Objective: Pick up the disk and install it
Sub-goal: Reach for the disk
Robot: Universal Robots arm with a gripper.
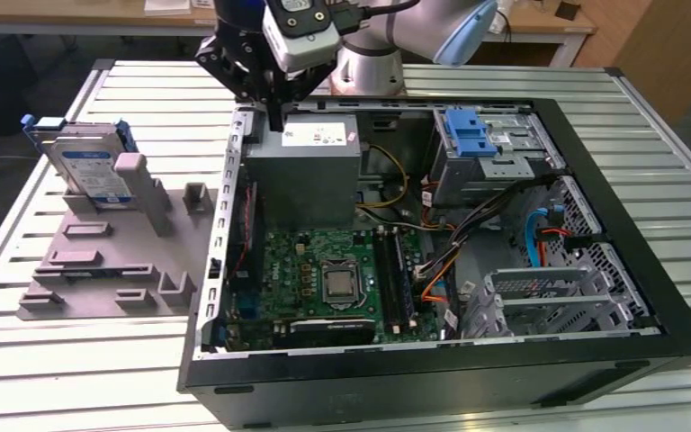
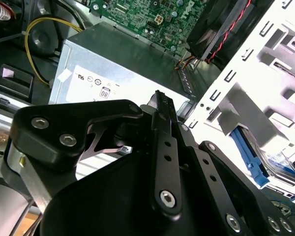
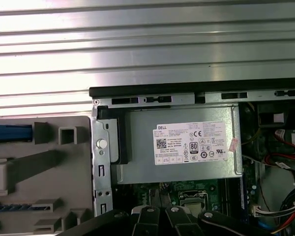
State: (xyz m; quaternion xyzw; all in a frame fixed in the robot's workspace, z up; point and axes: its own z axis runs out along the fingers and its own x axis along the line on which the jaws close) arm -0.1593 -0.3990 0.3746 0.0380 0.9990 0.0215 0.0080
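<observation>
disk (image 1: 91,166), silver with white-and-blue label, blue caddy frame; fixture (image 1: 118,261), plain grey; computer case (image 1: 442,373), black; power supply box (image 1: 303,184), grey with white sticker; motherboard (image 1: 303,261), green; latch (image 1: 471,133), blue; gripper (image 1: 276,124), black; tabletop (image 1: 58,360), silver, ribbed in parallel slats

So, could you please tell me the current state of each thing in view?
computer case: lying on its side, open, insides exposed.
grey metal box: seated inside the case.
disk: standing upright in the grey holder, outside the case, not gripped.
gripper: shut, empty, above the grey metal box.
</observation>
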